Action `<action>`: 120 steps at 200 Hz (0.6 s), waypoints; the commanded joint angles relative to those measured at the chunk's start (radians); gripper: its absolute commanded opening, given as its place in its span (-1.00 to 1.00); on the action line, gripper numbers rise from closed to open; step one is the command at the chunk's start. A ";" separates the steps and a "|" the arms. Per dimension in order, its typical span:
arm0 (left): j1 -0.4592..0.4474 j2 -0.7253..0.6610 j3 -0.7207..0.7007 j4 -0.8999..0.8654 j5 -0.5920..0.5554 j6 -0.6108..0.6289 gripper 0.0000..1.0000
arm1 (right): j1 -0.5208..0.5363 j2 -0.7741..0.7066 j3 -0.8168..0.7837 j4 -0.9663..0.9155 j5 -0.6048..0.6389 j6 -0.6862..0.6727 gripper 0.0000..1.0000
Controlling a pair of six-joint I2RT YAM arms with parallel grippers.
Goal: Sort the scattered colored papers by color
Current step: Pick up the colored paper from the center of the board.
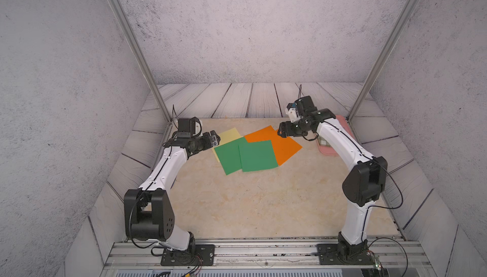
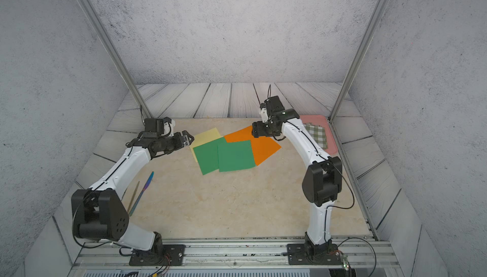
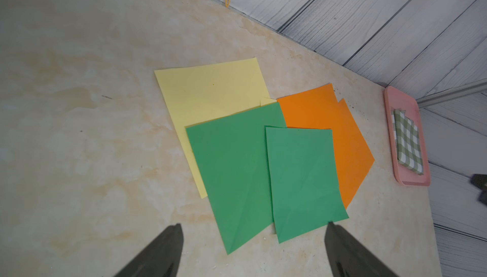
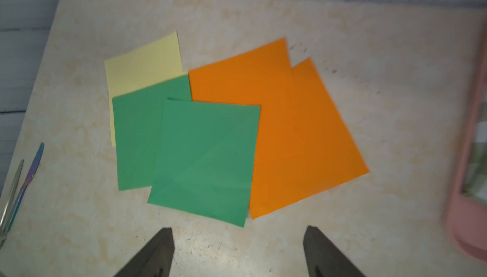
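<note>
walls (image 1: 237, 25): grey speckled | tabletop (image 1: 250, 204): beige marble | planks (image 1: 237, 99): grey wood

Pink tray (image 3: 389, 130) sits in the far right corner with a folded green-and-white checked cloth (image 3: 408, 141) lying in it. On the left of the marble-look table (image 2: 237, 204), an iridescent knife (image 2: 142, 192) and a thin silvery utensil (image 2: 133, 196) lie side by side. There's also a tiny yellow loop (image 3: 227, 0) at the far edge.

I am working in a robotics lab test cell, not a lived-in room. Speckled grey backdrop walls (image 1: 237, 25) and bare aluminium frame posts (image 1: 131, 46) enclose it. Plank-printed panels (image 1: 232, 99) border a marble-look tabletop (image 1: 250, 204). My left arm (image 1: 163, 167) and right arm (image 1: 340, 136) are bolted to a slotted metal rail (image 1: 263, 249).
</note>
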 commanded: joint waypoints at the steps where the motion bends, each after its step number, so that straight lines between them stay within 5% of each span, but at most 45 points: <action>1: -0.029 0.039 0.051 -0.034 0.049 -0.029 0.81 | 0.003 0.101 0.047 -0.106 -0.116 0.021 0.50; 52: -0.069 0.158 0.059 0.002 0.067 -0.120 0.76 | 0.004 0.268 0.105 -0.155 -0.231 -0.002 0.21; 120: -0.118 0.301 0.112 0.026 0.133 -0.160 0.75 | 0.005 0.348 0.062 -0.134 -0.348 -0.008 0.21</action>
